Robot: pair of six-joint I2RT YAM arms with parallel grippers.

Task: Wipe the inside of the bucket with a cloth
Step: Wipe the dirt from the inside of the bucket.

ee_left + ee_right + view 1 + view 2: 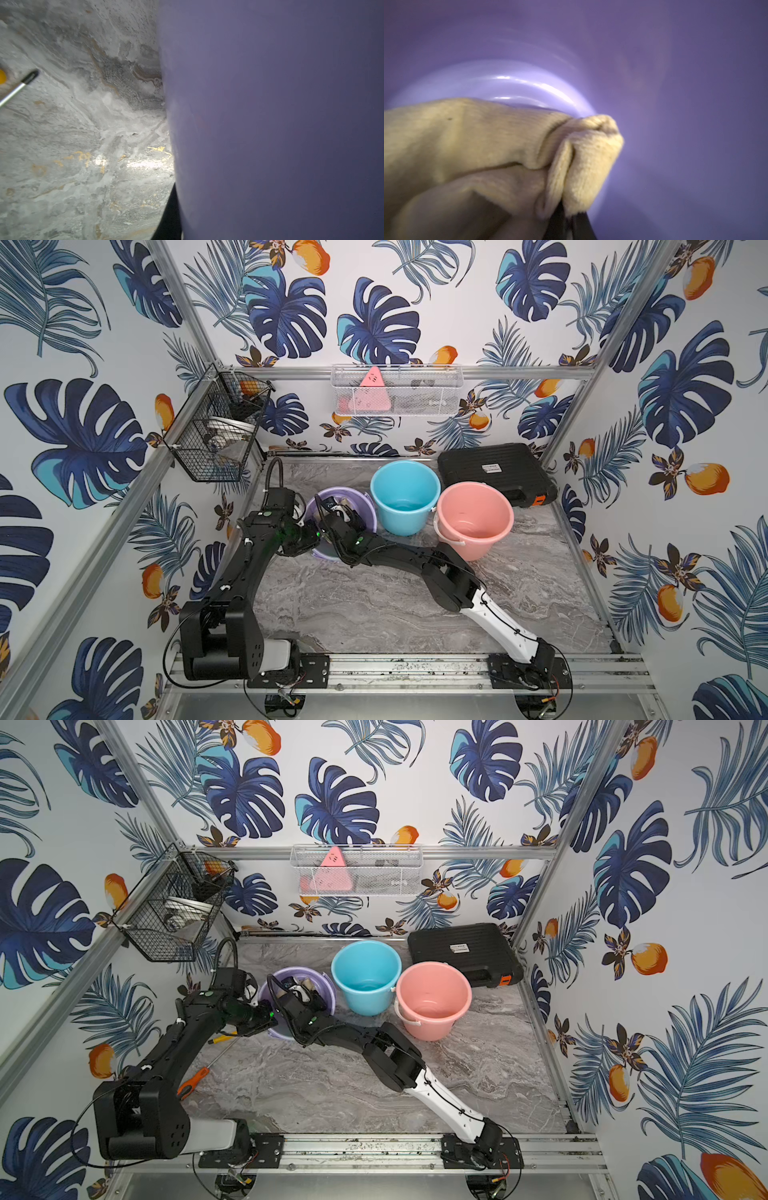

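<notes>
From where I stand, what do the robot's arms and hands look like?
Both are chunky and jointed. The left arm is black with a white link near its base; the right arm is black, then white toward its base. Black cables run along both, and small green lights glow near the wrists. Of the right hand only dark fingers show.

The walls [457, 290] are white, printed with navy and turquoise tropical leaves, thin blue fronds and orange fruit. The worktop [374, 605] is grey marble with paler veins and faint tan streaks. The lilac bucket [365, 508] has a blue bucket [405, 526] and a salmon-pink bucket [473, 545] for company. The cloth [488, 135] is pale tan-yellow. The case [494, 468] is black with an orange latch [539, 500]. The wire basket [216, 435] is black, the mesh basket [415, 400] white, with a pink triangle [370, 393] inside. The left arm [232, 572] and right arm [399, 556] are black, each with one white link.
</notes>
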